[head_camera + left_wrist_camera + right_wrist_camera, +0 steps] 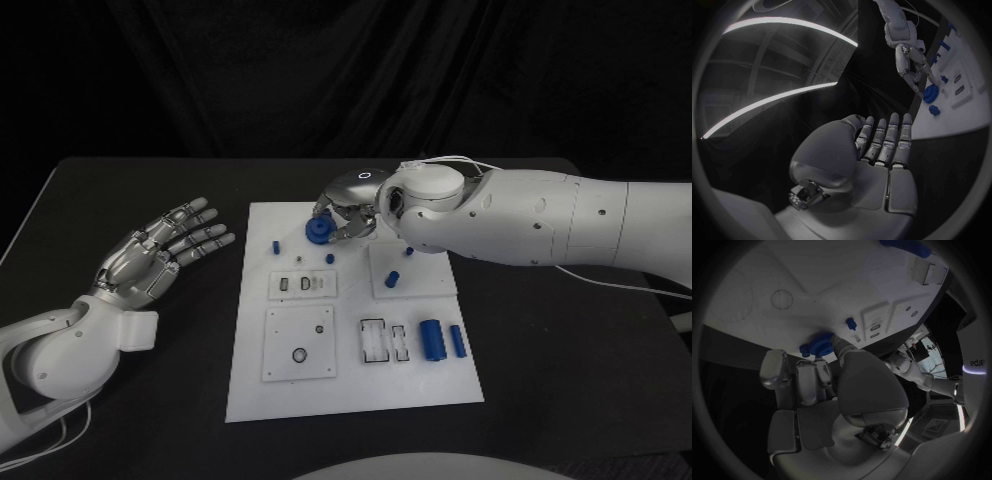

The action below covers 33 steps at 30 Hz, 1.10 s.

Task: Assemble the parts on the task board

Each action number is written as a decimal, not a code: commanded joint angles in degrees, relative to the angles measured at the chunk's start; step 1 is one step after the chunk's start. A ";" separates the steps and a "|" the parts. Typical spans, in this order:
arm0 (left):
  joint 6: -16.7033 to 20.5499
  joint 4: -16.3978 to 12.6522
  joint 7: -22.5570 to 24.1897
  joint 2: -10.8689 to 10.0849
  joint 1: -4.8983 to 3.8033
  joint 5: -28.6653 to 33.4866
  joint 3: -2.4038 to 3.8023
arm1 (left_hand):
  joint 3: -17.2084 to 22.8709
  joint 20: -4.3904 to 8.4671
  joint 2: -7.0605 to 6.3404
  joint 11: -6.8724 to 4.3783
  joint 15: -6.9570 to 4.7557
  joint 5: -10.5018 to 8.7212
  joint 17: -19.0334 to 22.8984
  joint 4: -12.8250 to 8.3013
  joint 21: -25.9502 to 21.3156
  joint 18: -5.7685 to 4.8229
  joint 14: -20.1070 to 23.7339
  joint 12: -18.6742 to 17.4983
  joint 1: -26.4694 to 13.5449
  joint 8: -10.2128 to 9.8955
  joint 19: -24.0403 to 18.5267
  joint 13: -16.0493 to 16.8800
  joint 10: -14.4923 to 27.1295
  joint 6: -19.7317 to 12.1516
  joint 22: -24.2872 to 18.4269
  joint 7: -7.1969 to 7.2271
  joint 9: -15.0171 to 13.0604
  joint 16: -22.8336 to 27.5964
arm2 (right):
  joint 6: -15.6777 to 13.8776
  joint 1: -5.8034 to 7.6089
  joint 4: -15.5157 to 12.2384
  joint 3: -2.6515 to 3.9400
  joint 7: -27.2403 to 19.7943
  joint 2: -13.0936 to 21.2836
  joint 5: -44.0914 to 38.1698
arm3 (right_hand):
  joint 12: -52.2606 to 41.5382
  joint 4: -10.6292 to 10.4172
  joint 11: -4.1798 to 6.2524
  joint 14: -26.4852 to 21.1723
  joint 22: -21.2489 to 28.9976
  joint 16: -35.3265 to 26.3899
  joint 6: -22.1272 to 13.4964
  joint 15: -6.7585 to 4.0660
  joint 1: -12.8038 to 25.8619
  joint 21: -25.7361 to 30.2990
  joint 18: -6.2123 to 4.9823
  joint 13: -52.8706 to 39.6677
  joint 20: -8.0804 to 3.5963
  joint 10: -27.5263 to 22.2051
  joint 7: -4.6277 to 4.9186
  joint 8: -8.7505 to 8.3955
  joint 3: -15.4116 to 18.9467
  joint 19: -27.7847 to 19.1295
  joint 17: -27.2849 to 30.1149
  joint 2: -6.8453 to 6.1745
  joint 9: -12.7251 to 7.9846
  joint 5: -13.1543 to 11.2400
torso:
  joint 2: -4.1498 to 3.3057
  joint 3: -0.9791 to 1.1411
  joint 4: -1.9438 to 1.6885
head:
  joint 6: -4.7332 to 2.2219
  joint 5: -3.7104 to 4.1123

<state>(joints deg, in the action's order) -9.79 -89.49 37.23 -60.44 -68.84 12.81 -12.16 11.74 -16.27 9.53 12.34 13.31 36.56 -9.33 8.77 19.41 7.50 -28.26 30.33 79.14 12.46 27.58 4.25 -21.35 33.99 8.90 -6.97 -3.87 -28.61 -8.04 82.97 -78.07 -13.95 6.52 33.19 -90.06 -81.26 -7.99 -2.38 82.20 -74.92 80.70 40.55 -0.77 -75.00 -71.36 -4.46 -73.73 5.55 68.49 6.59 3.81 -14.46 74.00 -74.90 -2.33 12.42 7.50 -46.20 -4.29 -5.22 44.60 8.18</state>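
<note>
Spanning black table [130, 200], white task board [353, 395], dark drapes [346, 70].

Black worktop [144, 200] bearing the white task board [353, 385] at its centre, the board's long edges running away from the robot toward the far side.

A robotics lab: black-draped backdrop [289, 70] (far side), black table [130, 200], white task board [353, 385].
</note>
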 commanded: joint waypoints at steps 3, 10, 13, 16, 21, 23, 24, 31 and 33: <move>-1.02 -0.05 0.34 0.04 0.00 0.26 0.05 | 0.26 0.10 0.09 0.33 0.30 -0.17 0.05 0.05 0.38 -0.74 0.17 0.24 -0.20 -0.01 -0.44 -0.04 0.04 0.17 0.10 -0.41 -0.04 -0.33 | 2.43 -0.45 0.46 -0.21 2.33 0.55 -0.19 | 0.38 -0.24 -0.17 -0.67 0.16 -0.70 0.20 0.05 0.83 0.64 -1.18 0.39 0.04 -0.73 0.72 0.21 0.38 -0.68 -2.97 0.09 -0.08 -0.39 | -0.05 0.02 -0.01 | 0.00 0.01; -1.09 -0.02 0.29 -0.04 0.01 0.26 0.05 | 0.37 0.11 0.13 0.35 0.32 -0.17 0.06 0.05 0.39 -0.77 0.20 0.24 -0.23 -0.01 -0.47 -0.04 0.03 0.16 0.10 -0.43 -0.04 -0.35 | 2.59 -0.46 0.61 -0.21 2.65 1.44 -0.19 | 0.72 -0.41 -0.37 -0.98 0.40 -1.10 0.77 0.22 0.97 1.14 -1.26 0.80 0.19 -1.34 0.96 0.45 0.60 -0.96 -2.61 0.27 -0.17 -0.51 | -0.05 0.04 0.04 | 0.14 -0.08; -1.14 0.00 0.27 -0.04 0.01 0.26 0.05 | 0.37 0.11 0.13 0.35 0.32 -0.17 0.06 0.05 0.39 -0.77 0.20 0.24 -0.23 -0.01 -0.47 -0.04 0.03 0.16 0.10 -0.43 -0.04 -0.35 | 2.37 -0.47 0.59 -0.21 2.67 1.78 -0.19 | 0.72 -0.41 -0.37 -0.98 0.40 -1.10 0.77 0.22 0.97 1.14 -1.26 0.80 0.19 -1.34 0.96 0.45 0.60 -0.96 -2.61 0.27 -0.17 -0.51 | -0.02 0.04 0.08 | 0.16 -0.07; -1.19 0.01 0.27 -0.05 0.02 0.26 0.05 | 0.37 0.11 0.13 0.35 0.32 -0.17 0.06 0.05 0.39 -0.77 0.20 0.24 -0.23 -0.01 -0.47 -0.04 0.03 0.16 0.10 -0.43 -0.04 -0.35 | 1.72 -0.49 0.46 -0.22 2.54 2.37 -0.19 | 0.87 -0.45 -0.43 -1.19 0.61 -1.37 1.03 0.28 0.99 1.48 -1.34 1.02 0.24 -1.63 1.03 0.56 0.67 -1.18 -2.34 0.33 -0.19 -0.53 | -0.02 0.04 0.08 | 0.16 -0.07; -1.18 -0.12 0.31 -0.32 0.03 0.26 0.05 | 0.52 0.11 0.19 0.37 0.34 -0.17 0.08 0.05 0.40 -0.80 0.24 0.24 -0.27 -0.01 -0.50 -0.04 0.01 0.19 0.11 -0.45 -0.04 -0.39 | -0.82 -0.48 -0.56 -0.22 2.11 4.19 -0.19 | 1.04 -0.42 -0.41 -1.19 0.59 -1.55 2.57 0.31 0.68 1.76 -1.36 1.17 0.36 -1.70 0.92 1.16 0.81 -1.08 -2.27 0.58 -0.22 -0.30 | -0.01 0.05 0.08 | 0.12 -0.22; -1.09 -0.21 0.33 -0.52 0.03 0.26 0.05 | 0.52 0.11 0.19 0.37 0.34 -0.17 0.08 0.05 0.40 -0.80 0.24 0.24 -0.27 -0.01 -0.50 -0.04 0.01 0.19 0.11 -0.45 -0.04 -0.39 | -2.25 -0.41 -1.57 -0.22 1.90 5.51 -0.19 | 1.06 -0.45 -0.34 -1.11 0.55 -1.59 3.62 0.24 0.48 1.86 -1.37 1.17 0.34 -1.57 0.82 1.55 0.84 -0.95 -2.28 0.74 -0.21 -0.10 | -0.02 0.07 0.12 | 0.08 -0.27; -1.04 -0.25 0.34 -0.60 0.03 0.26 0.05 | 0.59 0.12 0.21 0.38 0.35 -0.17 0.08 0.04 0.41 -0.81 0.26 0.24 -0.28 -0.01 -0.52 -0.04 0.01 0.19 0.11 -0.46 -0.05 -0.40 | -3.00 -0.31 -2.22 -0.22 1.77 6.27 -0.19 | 1.13 -0.51 -0.28 -1.05 0.46 -1.61 4.31 0.20 0.39 1.84 -1.35 1.27 0.30 -1.60 0.77 1.80 0.88 -0.80 -2.30 0.81 -0.19 -0.01 | -0.02 0.06 0.13 | 0.08 -0.27; -0.91 -0.37 0.38 -0.89 0.04 0.26 0.05 | 0.59 0.12 0.21 0.38 0.35 -0.17 0.08 0.04 0.41 -0.81 0.26 0.24 -0.28 -0.01 -0.52 -0.04 0.01 0.19 0.11 -0.46 -0.05 -0.40 | -7.59 1.01 -7.03 -0.22 0.61 11.28 -0.19 | 3.41 -1.12 0.04 -1.40 0.76 -2.59 7.02 -0.12 0.10 2.69 -1.47 4.70 0.06 -4.92 0.45 2.62 0.91 -0.80 -1.42 1.15 -0.18 0.27 | -0.05 0.07 0.11 | -0.01 0.07; -0.92 -0.39 0.38 -0.91 0.04 0.26 0.05 | 0.59 0.12 0.21 0.38 0.35 -0.17 0.08 0.04 0.41 -0.81 0.26 0.24 -0.28 -0.01 -0.52 -0.04 0.01 0.19 0.11 -0.46 -0.05 -0.40 | -9.20 1.54 -8.82 -0.22 0.39 13.11 -0.19 | 4.86 -1.55 0.19 -1.77 1.19 -3.55 8.59 -0.30 -0.32 3.62 -1.60 6.57 -0.11 -6.11 0.29 2.95 0.78 -1.01 -0.63 1.22 -0.23 0.30 | -0.04 0.09 0.08 | -0.03 0.20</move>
<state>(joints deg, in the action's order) -10.11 -89.70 37.08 -61.38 -68.82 12.83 -12.16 12.05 -16.06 9.53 12.34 13.52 36.56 -9.34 8.76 19.64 7.50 -28.05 30.33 79.14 12.46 27.37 4.25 -21.35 34.19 8.94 -7.17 -3.87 -28.82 -12.36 84.28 -86.10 -14.19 6.94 45.79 -89.95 -76.76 -9.27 -2.21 80.71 -73.84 77.41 48.70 -1.05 -75.26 -67.99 -5.41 -67.64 5.76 62.74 6.88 6.59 -13.70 73.01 -74.90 -1.46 12.27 7.53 -46.22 -4.22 -5.11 44.63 8.25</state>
